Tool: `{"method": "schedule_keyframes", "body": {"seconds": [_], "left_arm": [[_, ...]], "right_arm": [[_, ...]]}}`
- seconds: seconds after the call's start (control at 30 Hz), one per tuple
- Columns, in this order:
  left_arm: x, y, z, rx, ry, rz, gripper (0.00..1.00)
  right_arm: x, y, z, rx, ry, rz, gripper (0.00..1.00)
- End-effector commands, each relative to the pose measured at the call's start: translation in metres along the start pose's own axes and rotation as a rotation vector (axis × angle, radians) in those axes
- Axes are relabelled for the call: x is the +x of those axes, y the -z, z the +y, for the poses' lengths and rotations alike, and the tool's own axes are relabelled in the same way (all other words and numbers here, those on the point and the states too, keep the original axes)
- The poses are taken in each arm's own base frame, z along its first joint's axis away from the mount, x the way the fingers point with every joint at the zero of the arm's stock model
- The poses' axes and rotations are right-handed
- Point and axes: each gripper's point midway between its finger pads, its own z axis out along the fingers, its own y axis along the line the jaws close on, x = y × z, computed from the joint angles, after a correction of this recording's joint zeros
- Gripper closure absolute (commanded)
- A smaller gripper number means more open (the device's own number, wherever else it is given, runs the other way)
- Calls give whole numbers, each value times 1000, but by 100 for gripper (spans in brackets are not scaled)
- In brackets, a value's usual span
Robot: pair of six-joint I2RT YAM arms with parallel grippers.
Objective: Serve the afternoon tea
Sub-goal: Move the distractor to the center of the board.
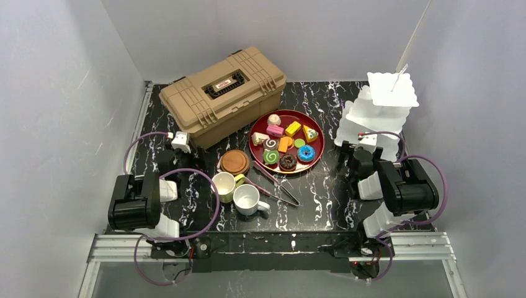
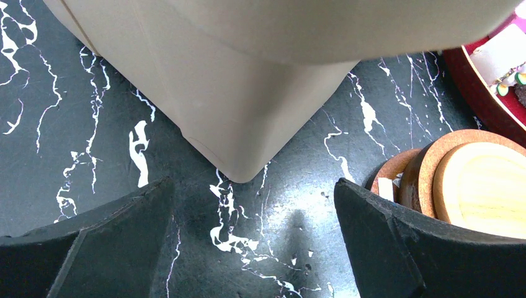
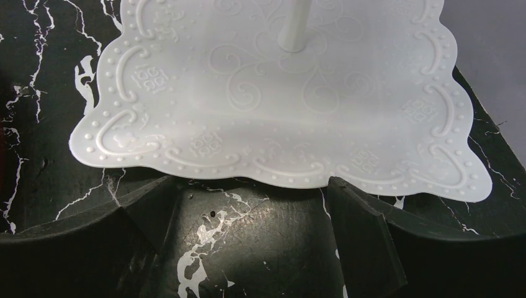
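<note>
Several toy pastries (image 1: 288,144) lie on a dark red round plate (image 1: 257,151) at the table's middle. A pale yellow mug (image 1: 224,185) and a white mug (image 1: 248,200) stand in front of it. Brown round coasters (image 1: 235,161) are stacked left of the plate, also in the left wrist view (image 2: 471,180). My left gripper (image 1: 178,148) is open and empty over bare table (image 2: 254,223), just before the toolbox corner. My right gripper (image 1: 358,151) is open and empty (image 3: 248,217) at the edge of the white tiered stand (image 3: 279,93).
A tan ribbed toolbox (image 1: 222,93) sits at the back left, its corner close to my left fingers (image 2: 236,124). Metal tongs (image 1: 276,183) lie between the plate and mugs. The white tiered stand (image 1: 378,112) stands at the back right. Grey walls close three sides.
</note>
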Motion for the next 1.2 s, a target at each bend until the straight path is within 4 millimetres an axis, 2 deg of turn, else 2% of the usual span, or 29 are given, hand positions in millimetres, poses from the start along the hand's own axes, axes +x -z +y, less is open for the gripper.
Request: {"method": "schedule_keyframes", "body": {"seconds": [0.0, 0.3, 0.37, 0.47, 0.57, 0.63, 0.73, 0.83, 1.0, 1.07, 1.1, 1.17], "left_arm": [[-17, -4, 0, 10, -34, -47, 1], [-22, -2, 3, -7, -18, -45, 1], [-32, 1, 16, -73, 49, -25, 1], [-55, 14, 24, -88, 96, -44, 1], [-77, 32, 32, -135, 27, -59, 1], [-90, 43, 41, -167, -6, -49, 1], [-97, 56, 49, -180, 36, 38, 1], [-98, 69, 46, -168, 104, 157, 1], [-109, 97, 17, -68, 128, 278, 10], [-121, 111, 5, -31, 112, 281, 12], [-123, 119, -3, -9, 107, 290, 13], [-131, 131, -18, 51, 94, 292, 15]], "right_arm": [[-27, -6, -2, 20, -38, -94, 0], [-28, -6, -2, 19, -40, -97, 0], [-30, -5, -2, 19, -43, -106, 0], [-41, -2, 0, 4, -34, -105, 0], [-57, 10, 6, -37, -40, -86, 0], [-71, 23, 5, -33, -154, -79, 0], [-80, 43, 30, -174, -237, -59, 0], [-86, 63, 61, -268, -244, -6, 0], [-123, 99, 110, -461, -252, -44, 0], [-147, 115, 131, -602, -281, -71, 0], [-159, 121, 137, -645, -307, -77, 0], [-171, 116, 126, -548, -434, -35, 0]]}}
